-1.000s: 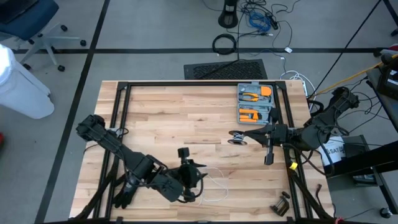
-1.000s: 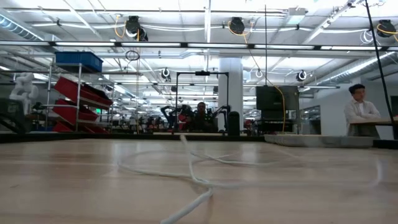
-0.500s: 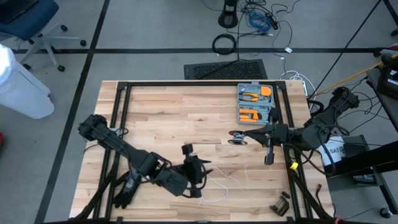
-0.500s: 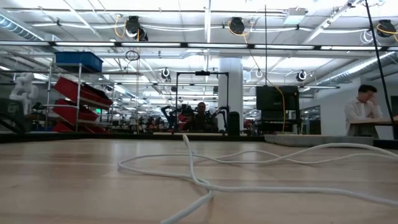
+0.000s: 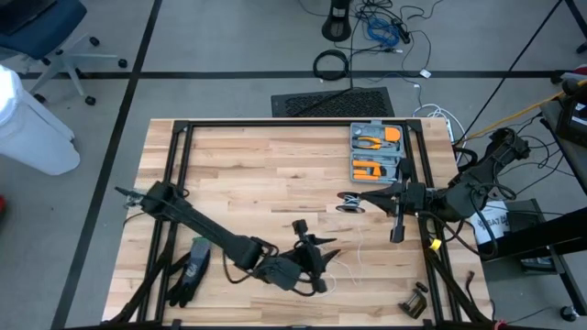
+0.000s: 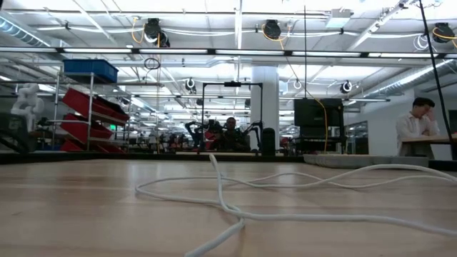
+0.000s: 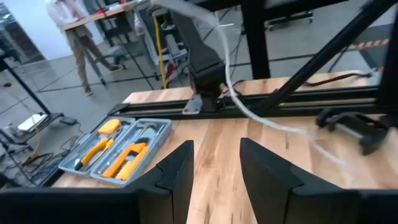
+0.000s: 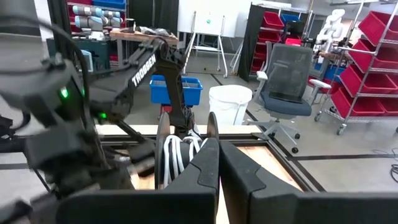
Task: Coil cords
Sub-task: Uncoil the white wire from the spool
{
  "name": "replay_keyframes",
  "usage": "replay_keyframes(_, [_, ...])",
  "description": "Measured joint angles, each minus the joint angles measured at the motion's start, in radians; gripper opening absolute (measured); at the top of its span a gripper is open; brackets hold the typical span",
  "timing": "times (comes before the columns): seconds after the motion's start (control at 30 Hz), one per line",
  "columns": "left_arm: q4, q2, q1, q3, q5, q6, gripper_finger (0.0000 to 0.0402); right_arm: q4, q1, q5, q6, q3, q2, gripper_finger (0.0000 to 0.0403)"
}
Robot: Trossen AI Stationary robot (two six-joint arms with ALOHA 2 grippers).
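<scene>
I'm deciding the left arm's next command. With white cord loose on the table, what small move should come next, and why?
Probably lower the left hand onto the loose white cord and close. Its fingers stand apart, nothing visibly between them, and the cord sprawls in open loops beside it. The right hand, shut, holds a spool wound with white cord well above the table.

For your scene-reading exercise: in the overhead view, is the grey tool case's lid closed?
No. The tool case lies open at the table's far right, with orange-handled tools showing inside.

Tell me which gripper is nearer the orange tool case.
Right. The right gripper sits just below the orange tool case in the high view; the left gripper is farther toward the table's near edge.
</scene>
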Motion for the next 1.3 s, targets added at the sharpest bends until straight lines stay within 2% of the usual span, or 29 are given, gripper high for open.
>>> replay_keyframes(0.1, [0.042,0.037,0.016,0.000,0.009,-0.005,0.0137,0.000,0.000,-0.001,-0.013,0.000,0.000,0.0000])
replay_keyframes(0.2, [0.098,0.065,0.027,0.000,0.085,-0.012,0.0143,0.000,0.000,0.000,-0.025,0.000,0.000,0.0000])
replay_keyframes(0.4, [0.176,0.086,0.049,0.000,0.221,-0.153,0.0183,0.001,0.000,0.001,-0.039,0.000,0.001,0.0000])
replay_keyframes(0.57, [0.199,0.086,0.056,0.000,0.232,-0.193,0.0206,0.002,0.000,0.002,-0.044,0.000,0.019,0.0000])
replay_keyframes(0.97, [0.238,0.086,0.084,0.000,0.241,-0.208,0.0208,0.061,0.000,0.002,-0.109,0.000,0.034,0.0000])
replay_keyframes(1.17, [0.266,0.086,0.100,0.000,0.380,-0.208,0.0208,0.061,0.000,0.002,-0.109,0.000,0.037,0.0000])
replay_keyframes(1.3, [0.266,0.085,0.097,0.000,0.375,-0.207,0.0208,0.066,0.000,-0.001,-0.117,0.000,0.037,0.0000])
